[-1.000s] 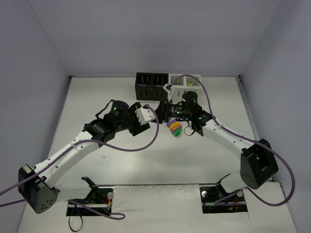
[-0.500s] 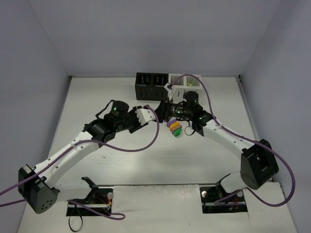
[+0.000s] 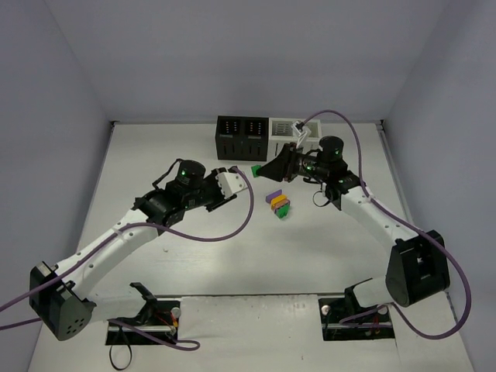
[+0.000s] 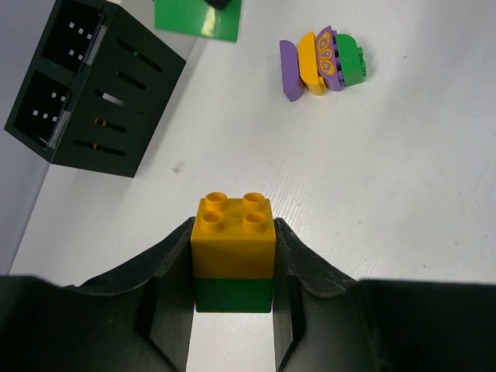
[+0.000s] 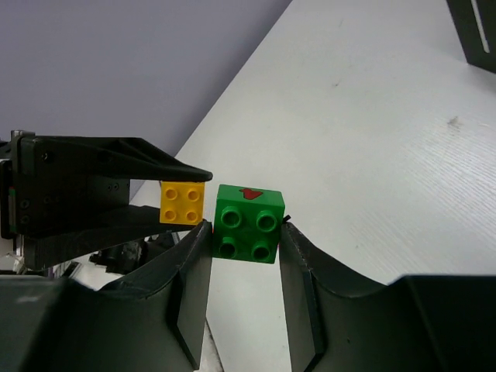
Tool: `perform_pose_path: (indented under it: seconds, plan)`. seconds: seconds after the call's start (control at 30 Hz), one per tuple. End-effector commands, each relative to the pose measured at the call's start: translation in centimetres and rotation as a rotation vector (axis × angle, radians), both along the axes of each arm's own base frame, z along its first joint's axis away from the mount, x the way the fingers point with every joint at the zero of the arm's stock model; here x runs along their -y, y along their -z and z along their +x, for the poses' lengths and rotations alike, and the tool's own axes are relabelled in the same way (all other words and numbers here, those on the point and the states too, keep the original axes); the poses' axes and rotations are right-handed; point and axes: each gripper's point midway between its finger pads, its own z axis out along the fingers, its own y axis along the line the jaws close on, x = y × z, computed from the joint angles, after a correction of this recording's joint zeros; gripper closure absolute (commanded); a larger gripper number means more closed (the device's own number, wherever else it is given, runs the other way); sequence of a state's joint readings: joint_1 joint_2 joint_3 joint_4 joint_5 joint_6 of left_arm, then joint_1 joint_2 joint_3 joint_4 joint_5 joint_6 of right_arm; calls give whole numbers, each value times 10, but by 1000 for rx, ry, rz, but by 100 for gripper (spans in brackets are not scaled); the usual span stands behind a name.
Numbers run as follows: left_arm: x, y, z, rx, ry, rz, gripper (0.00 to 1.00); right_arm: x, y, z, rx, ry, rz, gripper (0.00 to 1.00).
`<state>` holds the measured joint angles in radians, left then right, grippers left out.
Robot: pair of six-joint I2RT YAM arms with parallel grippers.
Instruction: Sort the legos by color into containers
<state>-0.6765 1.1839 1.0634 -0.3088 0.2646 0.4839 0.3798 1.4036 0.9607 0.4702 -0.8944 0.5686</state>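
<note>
Left gripper (image 4: pixel 234 232): we are seeing it clamped on an orange-yellow brick (image 4: pixel 234 225) joined over a dark green brick (image 4: pixel 232 294), above the table (image 3: pixel 155 155).
Right gripper (image 5: pixel 246 232): we are seeing it pinching a green brick (image 5: pixel 248 225), just beside the left pair.
Containers (image 3: pixel 242 143): sitting at the table's far edge (contents too small to tell).
Remaining: we are judging most sorting undone, since a joined cluster (image 3: pixel 279 204) is lying mid-table.

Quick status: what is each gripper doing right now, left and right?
Left gripper: closed, holding a yellow brick joined on a dark green brick.
Right gripper: closed, holding a bright green brick.
</note>
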Motion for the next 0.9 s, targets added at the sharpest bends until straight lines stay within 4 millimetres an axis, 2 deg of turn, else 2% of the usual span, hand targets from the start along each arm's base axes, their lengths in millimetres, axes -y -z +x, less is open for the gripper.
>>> perform_pose_path:
  seconds: [0.0, 0.1, 0.13, 0.17, 0.2, 0.23, 0.27, 0.33, 0.37, 0.43, 0.47, 0.57, 0.63, 0.67, 0.73, 0.77, 0.83, 0.87]
  plan:
    - [4, -21, 6, 48, -2, -42, 85, 7, -40, 2, 147, 1, 25, 100]
    - [3, -21, 9, 51, -16, -40, 85, 14, -47, 24, 209, 69, -18, 100]
    - [2, -21, 9, 51, -24, -39, 85, 16, -37, 35, 191, 94, -54, 100]
    - [2, -23, 10, 56, -27, -43, 85, 20, -49, 53, 267, 152, -89, 100]
    - [1, -23, 10, 58, -33, -42, 85, 21, -39, 68, 260, 177, -126, 100]
    - [-1, -24, 11, 62, -42, -41, 85, 22, -54, 83, 338, 202, -149, 100]
    - [-1, -25, 11, 66, -42, -44, 85, 25, -41, 105, 328, 253, -195, 100]
    - [-3, -26, 12, 71, -50, -47, 85, 26, -41, 129, 358, 293, -234, 100]
    - [-3, -25, 11, 70, -50, -47, 85, 26, -41, 152, 380, 321, -266, 100]
    - [-4, -27, 12, 71, -53, -52, 85, 27, -42, 173, 402, 347, -299, 100]
    - [-5, -26, 12, 70, -54, -51, 85, 26, -41, 192, 418, 368, -324, 100]
    - [-6, -28, 13, 74, -58, -56, 85, 21, -34, 221, 433, 381, -359, 100]
    - [-9, -30, 15, 75, -66, -60, 86, 20, -27, 233, 437, 387, -375, 100]
    - [-9, -31, 15, 74, -62, -66, 86, 19, -13, 240, 422, 387, -391, 99]
    - [-11, -32, 18, 76, -70, -74, 85, 16, -13, 248, 437, 384, -394, 99]
    - [-12, -33, 18, 76, -73, -78, 85, 14, -1, 253, 423, 376, -403, 99]
    - [-14, -35, 19, 73, -77, -89, 85, 11, 2, 257, 426, 370, -400, 97]
    - [-14, -35, 20, 72, -78, -93, 86, 9, 12, 261, 415, 362, -407, 97]
